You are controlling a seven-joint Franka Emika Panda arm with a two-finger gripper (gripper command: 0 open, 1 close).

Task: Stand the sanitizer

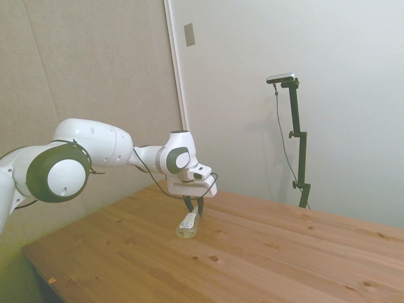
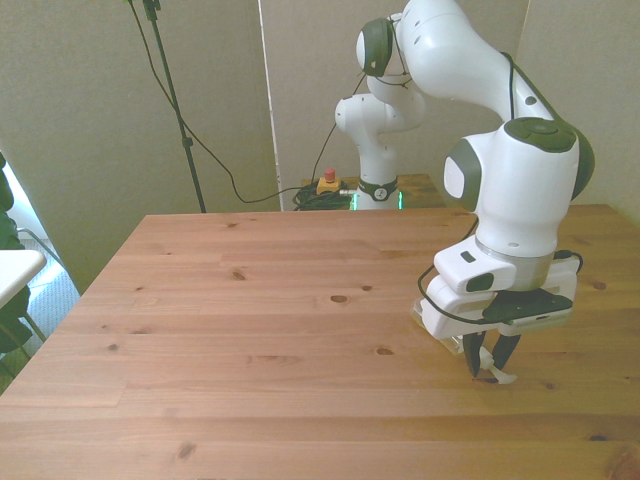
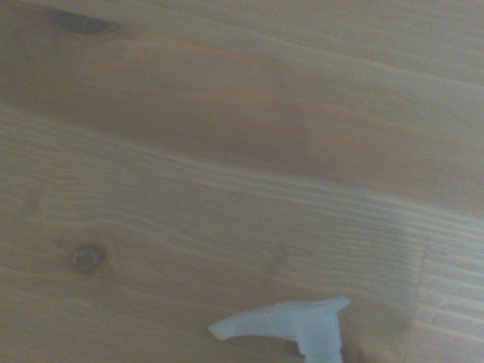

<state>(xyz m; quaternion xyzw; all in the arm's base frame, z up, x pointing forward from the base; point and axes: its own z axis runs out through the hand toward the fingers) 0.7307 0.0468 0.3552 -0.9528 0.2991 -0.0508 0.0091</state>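
The sanitizer (image 1: 188,225) lies on its side on the wooden table (image 1: 265,252), a small clear bottle with yellowish liquid and a white label. My gripper (image 1: 194,207) points down over its pump end, with the fingers drawn in on the neck. In the front view my gripper (image 2: 488,364) stands right of the table's middle, and the white pump top (image 2: 503,377) pokes out beside the fingertips. The hand hides most of the bottle's body there. The wrist view shows the blurred white pump top (image 3: 299,325) against the wood.
The bottle lies right of the table's middle in the front view. A red button (image 2: 327,178) and cables sit behind the far edge near the robot's base. A white surface (image 2: 15,268) shows at the front view's left.
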